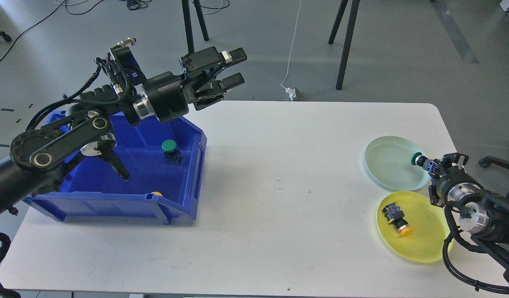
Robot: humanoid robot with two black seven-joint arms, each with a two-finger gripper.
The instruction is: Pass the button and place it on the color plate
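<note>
My right gripper [428,165] is shut on a green-capped button [416,159] and holds it over the right rim of the pale green plate [388,163]. The yellow plate [424,242] in front of it holds a yellow-capped button [397,217]. My left gripper [233,68] is open and empty, raised above the back right corner of the blue bin [113,198]. Another green-capped button [170,151] sits in the bin, and a bit of a yellow cap [156,193] shows at the bin's front lip.
The white table [279,186] carries the bin at the left and both plates at the right. Tripod legs [341,41] and cables stand on the floor beyond the table's far edge.
</note>
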